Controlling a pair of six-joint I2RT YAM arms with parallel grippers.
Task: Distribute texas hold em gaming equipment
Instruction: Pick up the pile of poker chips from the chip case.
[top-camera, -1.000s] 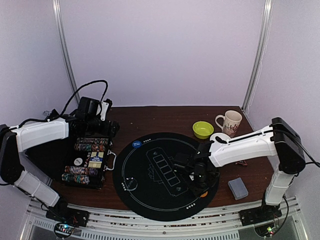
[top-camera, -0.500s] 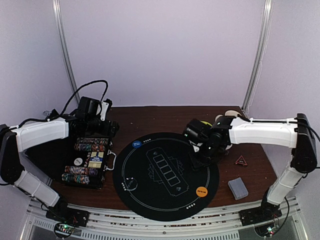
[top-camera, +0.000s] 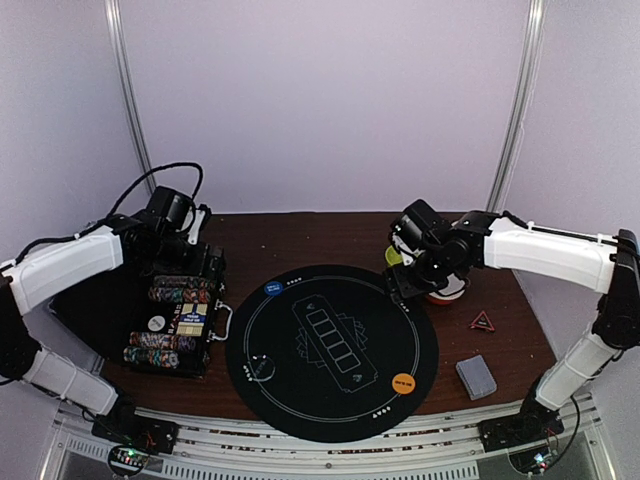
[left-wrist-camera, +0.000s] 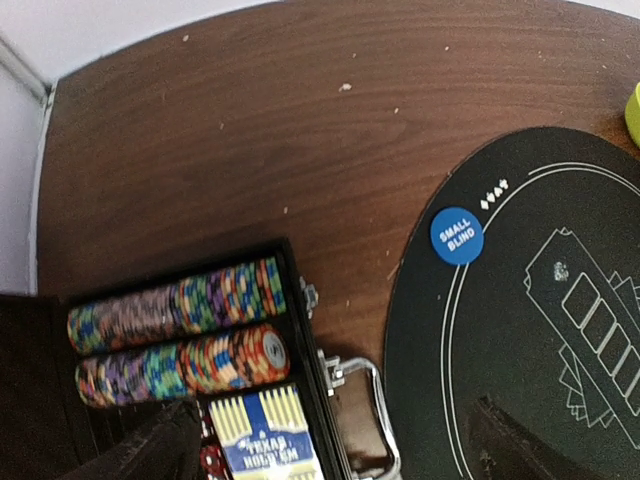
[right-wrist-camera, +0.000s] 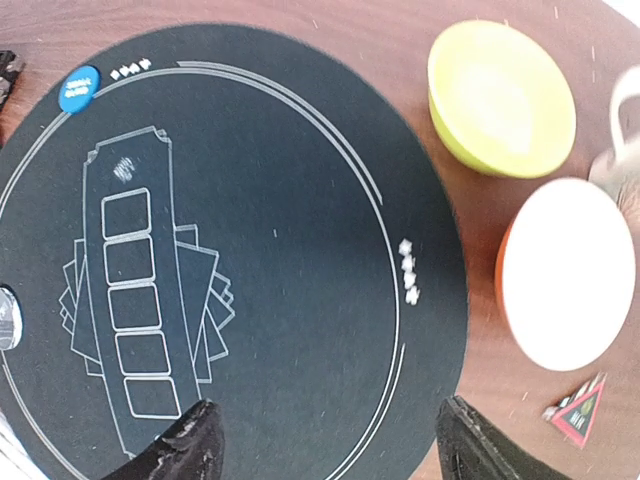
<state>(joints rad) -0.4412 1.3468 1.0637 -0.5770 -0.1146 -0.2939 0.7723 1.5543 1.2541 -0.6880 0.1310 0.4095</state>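
A blue disc (top-camera: 273, 289) (left-wrist-camera: 456, 235) (right-wrist-camera: 78, 87) lies at the back-left rim of the round black mat (top-camera: 330, 400). An orange disc (top-camera: 403, 381) rests near the mat's front right, and a clear disc (top-camera: 262, 368) at its front left. On the wood to the right are a red triangle (top-camera: 483, 321) (right-wrist-camera: 578, 412) and a grey-blue card deck (top-camera: 476, 376). My right gripper (top-camera: 405, 285) (right-wrist-camera: 330, 450) hangs open and empty over the mat's back-right edge. My left gripper (top-camera: 190, 255) (left-wrist-camera: 330, 450) is open above the chip case's handle.
An open black case (top-camera: 180, 320) at the left holds rows of chips (left-wrist-camera: 175, 300) and a Texas Hold'em card box (left-wrist-camera: 265, 440). A green bowl (right-wrist-camera: 500, 95) and a white-orange bowl (right-wrist-camera: 570, 270) stand just right of the mat, with a mug handle (right-wrist-camera: 625, 130) beside them.
My right gripper left the orange disc on the mat's front right, then swung back towards the bowls, its jaws opening wider. The left arm shifted slightly left and towards the front.
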